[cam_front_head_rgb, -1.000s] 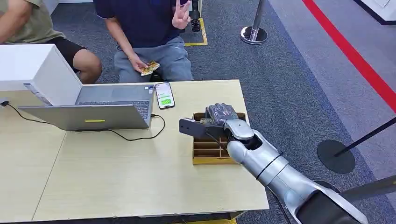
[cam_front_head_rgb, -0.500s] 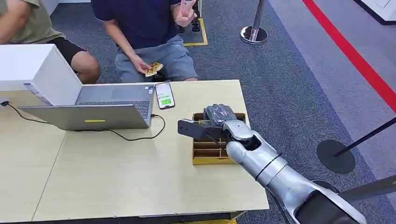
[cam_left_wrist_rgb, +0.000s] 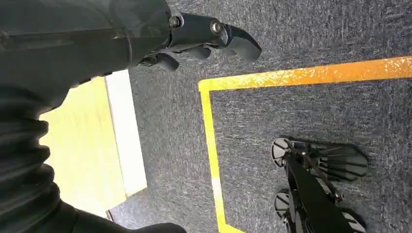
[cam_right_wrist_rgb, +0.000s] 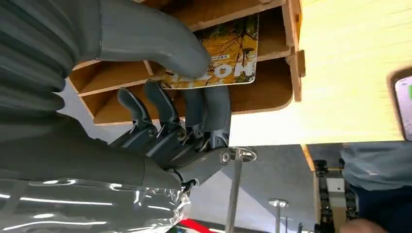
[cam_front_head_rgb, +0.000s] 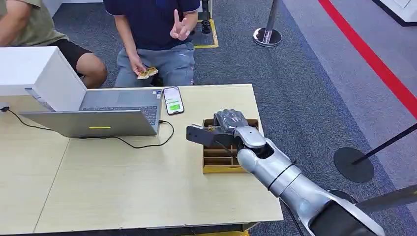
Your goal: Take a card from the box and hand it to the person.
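Since one second ago the right hand (cam_front_head_rgb: 228, 123) has shifted only slightly over the box, while the seated person in the dark blue shirt (cam_front_head_rgb: 152, 14) has shifted the still raised hand (cam_front_head_rgb: 178, 29) and drawn the hand holding small yellow cards (cam_front_head_rgb: 147, 73) closer in.

Right hand: hovers at the far end of the slotted brown wooden card box (cam_front_head_rgb: 219, 160), which sits on the pale wooden table (cam_front_head_rgb: 123, 182) near its right edge. In the right wrist view the thick grey thumb (cam_right_wrist_rgb: 160, 39) presses on one face of a yellow-orange printed card (cam_right_wrist_rgb: 228, 53) and the dark fingers (cam_right_wrist_rgb: 194, 111) curl under the other side, so the card is pinched. The card lies in or just above a slot of the box; which, I cannot tell.

Left hand (cam_left_wrist_rgb: 194, 39): hangs beside the table edge above grey carpet, fingers loosely curled, nothing in them.

On the table: an open silver laptop (cam_front_head_rgb: 98, 115) with a black cable, a black smartphone with a lit screen (cam_front_head_rgb: 173, 100) just beside it, a white box (cam_front_head_rgb: 34, 73) at the left.
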Tool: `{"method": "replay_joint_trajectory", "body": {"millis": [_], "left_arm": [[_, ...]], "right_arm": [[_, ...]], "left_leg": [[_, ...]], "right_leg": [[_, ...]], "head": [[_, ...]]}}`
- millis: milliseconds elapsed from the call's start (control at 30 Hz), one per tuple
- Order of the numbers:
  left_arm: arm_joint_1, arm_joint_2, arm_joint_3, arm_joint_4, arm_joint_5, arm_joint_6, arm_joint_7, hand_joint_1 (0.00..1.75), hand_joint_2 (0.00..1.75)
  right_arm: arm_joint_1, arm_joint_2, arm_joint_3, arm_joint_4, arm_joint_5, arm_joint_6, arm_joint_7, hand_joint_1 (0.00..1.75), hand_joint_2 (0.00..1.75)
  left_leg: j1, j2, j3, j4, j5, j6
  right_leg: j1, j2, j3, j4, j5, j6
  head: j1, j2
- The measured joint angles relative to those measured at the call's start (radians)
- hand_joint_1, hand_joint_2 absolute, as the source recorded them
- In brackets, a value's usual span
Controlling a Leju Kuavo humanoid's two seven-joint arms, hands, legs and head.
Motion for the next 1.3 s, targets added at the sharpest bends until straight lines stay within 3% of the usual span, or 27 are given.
{"method": "replay_joint_trajectory", "body": {"millis": [133,533,833,1300], "left_arm": [[0.001,0.000,0.001,0.000,0.011,0.010,0.011,0.00,1.75],[0.004,-0.003,0.001,0.000,0.031,0.024,0.015,0.00,1.75],[0.004,-0.007,0.002,0.000,0.034,0.026,0.015,0.00,1.75],[0.004,-0.009,0.002,0.000,0.035,0.024,0.015,0.00,1.75]], "right_arm": [[0.000,-0.004,-0.008,-0.058,0.004,-0.006,0.042,1.45,1.75],[-0.029,-0.070,-0.050,-0.393,0.040,0.035,0.147,1.45,1.75],[-0.040,-0.113,-0.068,-0.562,0.039,0.041,0.157,1.45,1.75],[-0.039,-0.136,-0.069,-0.636,0.026,0.035,0.154,1.45,1.75]], "left_leg": [[0.000,0.001,0.001,0.000,0.000,0.000],[0.000,0.002,0.001,0.000,0.000,0.000],[0.000,0.002,0.001,0.000,0.000,0.000],[0.000,0.002,0.001,0.000,0.000,0.000]], "right_leg": [[0.000,0.001,0.000,0.000,0.000,0.000],[0.000,0.001,0.000,0.000,0.000,0.000],[0.000,0.001,0.000,0.000,0.000,0.000],[0.000,0.001,0.000,0.000,0.000,0.000]], "head": [[0.000,0.000],[0.000,0.000],[0.000,0.000],[0.000,0.000]]}}
